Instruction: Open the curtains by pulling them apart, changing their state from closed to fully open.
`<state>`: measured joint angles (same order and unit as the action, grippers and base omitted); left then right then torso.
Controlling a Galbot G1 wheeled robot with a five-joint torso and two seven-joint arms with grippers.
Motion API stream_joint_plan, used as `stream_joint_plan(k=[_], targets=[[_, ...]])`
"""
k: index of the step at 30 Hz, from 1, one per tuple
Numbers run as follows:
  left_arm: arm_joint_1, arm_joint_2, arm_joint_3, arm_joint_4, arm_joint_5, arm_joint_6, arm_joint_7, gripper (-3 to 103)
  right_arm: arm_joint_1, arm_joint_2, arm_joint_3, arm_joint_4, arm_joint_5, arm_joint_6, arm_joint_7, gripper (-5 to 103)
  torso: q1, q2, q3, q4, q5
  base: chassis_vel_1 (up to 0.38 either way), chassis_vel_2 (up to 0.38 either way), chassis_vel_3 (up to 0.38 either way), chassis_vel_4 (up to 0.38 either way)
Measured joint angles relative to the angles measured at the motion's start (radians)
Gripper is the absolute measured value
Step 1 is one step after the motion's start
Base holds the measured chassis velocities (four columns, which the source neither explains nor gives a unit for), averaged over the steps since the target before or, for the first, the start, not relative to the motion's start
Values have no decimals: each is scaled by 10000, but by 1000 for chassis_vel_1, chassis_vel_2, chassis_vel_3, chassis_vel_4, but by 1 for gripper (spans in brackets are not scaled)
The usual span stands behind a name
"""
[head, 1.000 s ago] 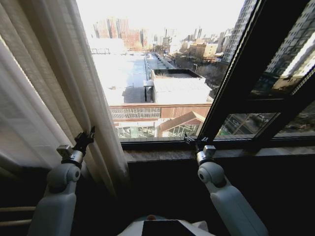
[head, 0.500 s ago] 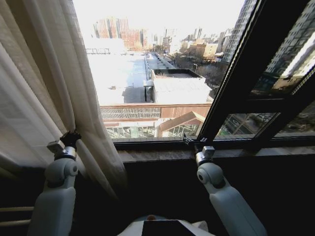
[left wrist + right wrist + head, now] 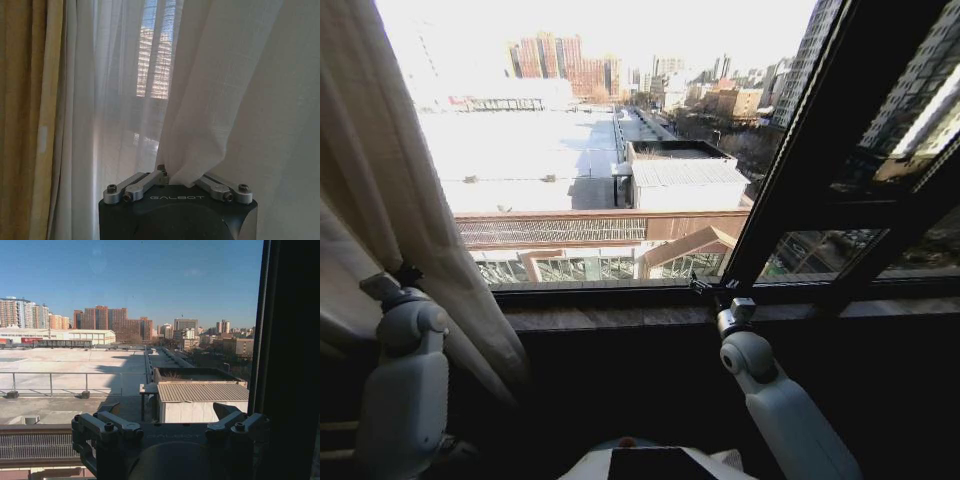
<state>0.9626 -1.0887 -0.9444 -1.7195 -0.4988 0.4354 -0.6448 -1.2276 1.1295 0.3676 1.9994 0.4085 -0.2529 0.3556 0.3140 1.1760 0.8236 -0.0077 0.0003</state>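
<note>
Basically your curtain panel (image 3: 380, 180) is bunched at the far left of the window, pleats packed tight, hanging from the top of the head view down past the sill (image 3: 620, 318). One panel counted in the head view; a second one can't be found there, so don't log two. Left wrist view adds a yellowish drape (image 3: 25, 120) beside the sheer fabric, so two fabrics in that frame, one sheer, one opaque.

Left gripper (image 3: 175, 181) is clenched on a fold of the sheer panel: cloth drops straight into the gap between the fingers (image 3: 145, 181) and puckers there. Likely that's why the fabric slants toward the arm instead of hanging plumb, since you're holding it aside to clear the glass. In the head view that arm sits low at the left edge, in the panel's folds.

Right gripper (image 3: 170, 417) is released, jaws spread, nothing between them, city rooftops visible through the gap. It's parked by the sill just left of the dark window-frame bar (image 3: 800, 170), well apart from any cloth.

Two arms counted, one working. Judgement: left side looks almost fully drawn; right side appears bare already.
</note>
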Motion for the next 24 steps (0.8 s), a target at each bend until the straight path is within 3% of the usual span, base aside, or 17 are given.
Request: stream_joint_plan(k=[6,20,24], targets=[[-826,578,-287,1221,165,-16,-264,0,-11,-12,43,-35,1,13,-29,100,0,0,0,2,-5,0,0,0,0],[-1487,1010,-1081,2563,646,-462,-734,0,-13,81,3,-134,-25,21,-66,100,0,0,0,1,-1,0,0,0,0],[-1229,1016,-1083,2292,831,-212,-263,-1,0,85,-18,-153,-28,23,-71,100,1,-1,1,0,-2,0,0,0,0]])
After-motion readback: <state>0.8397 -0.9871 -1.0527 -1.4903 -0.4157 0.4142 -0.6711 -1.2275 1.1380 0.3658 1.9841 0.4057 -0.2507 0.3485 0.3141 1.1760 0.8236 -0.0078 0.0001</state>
